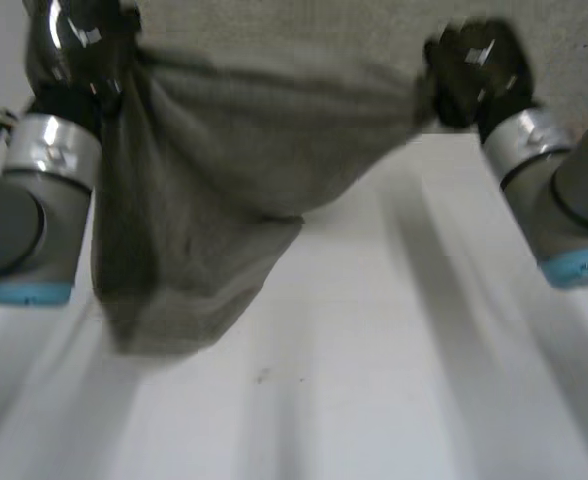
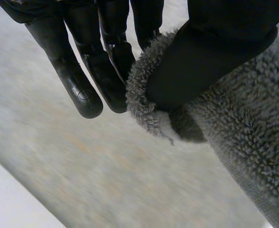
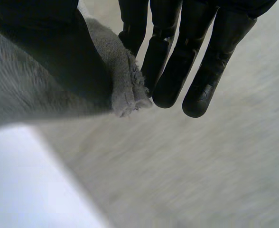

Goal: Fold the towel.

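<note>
A grey towel point(image 1: 214, 180) hangs above the white table point(image 1: 374, 380), stretched between my two hands and sagging in a deep fold at its left. My left hand point(image 1: 74, 45) grips its left corner: in the left wrist view the thumb point(image 2: 201, 61) pinches the fluffy towel edge point(image 2: 144, 95) against the fingers point(image 2: 82, 90). My right hand point(image 1: 474, 70) grips the right corner: in the right wrist view the thumb point(image 3: 59, 57) presses the towel corner point(image 3: 125, 90) against the fingers point(image 3: 187, 71).
A speckled grey wall stands behind the table beyond the hands, and it shows past the fingers in both wrist views. Bare white table stretches in front, toward the near edge.
</note>
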{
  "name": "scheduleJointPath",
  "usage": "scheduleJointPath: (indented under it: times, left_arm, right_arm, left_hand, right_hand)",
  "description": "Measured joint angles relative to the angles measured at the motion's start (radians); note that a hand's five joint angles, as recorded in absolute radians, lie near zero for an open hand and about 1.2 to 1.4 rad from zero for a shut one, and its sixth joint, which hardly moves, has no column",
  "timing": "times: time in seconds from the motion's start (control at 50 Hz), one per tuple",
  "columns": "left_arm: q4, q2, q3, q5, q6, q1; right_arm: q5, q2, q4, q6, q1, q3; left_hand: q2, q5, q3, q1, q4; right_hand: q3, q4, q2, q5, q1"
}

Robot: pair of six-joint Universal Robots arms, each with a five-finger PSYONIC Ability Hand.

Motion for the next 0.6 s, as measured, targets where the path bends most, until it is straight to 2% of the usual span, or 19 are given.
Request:
scheduleJointPath:
  times: [0.12,0.24,0.44,0.6]
  left_arm:
    - [-0.039,-0.014,-0.224,0.056,-0.002,-0.034]
    - [-0.116,-0.072,-0.328,0.115,-0.002,-0.111]
    - [-0.164,-0.126,-0.282,0.136,-0.003,-0.184]
    - [-0.155,-0.234,-0.133,0.132,-0.003,-0.277]
  right_arm:
    - [-0.059,0.073,0.329,-0.027,0.000,0.047]
    - [-0.047,0.111,0.483,-0.068,-0.030,0.083]
    - [-0.035,0.102,0.470,-0.082,-0.096,0.152]
    - [-0.010,0.114,0.341,-0.081,-0.165,0.156]
  left_hand:
    - [-0.063,-0.051,-0.066,-0.029,-0.067]
    - [-0.206,-0.194,-0.208,-0.179,-0.209]
    - [-0.236,-0.225,-0.238,-0.208,-0.240]
    - [-0.248,-0.236,-0.250,-0.220,-0.252]
  right_hand:
    - [0.000,0.000,0.000,0.015,0.000]
    - [0.000,0.000,0.000,0.015,0.000]
    - [0.000,0.000,0.000,0.015,0.000]
    - [0.000,0.000,0.000,0.015,0.000]
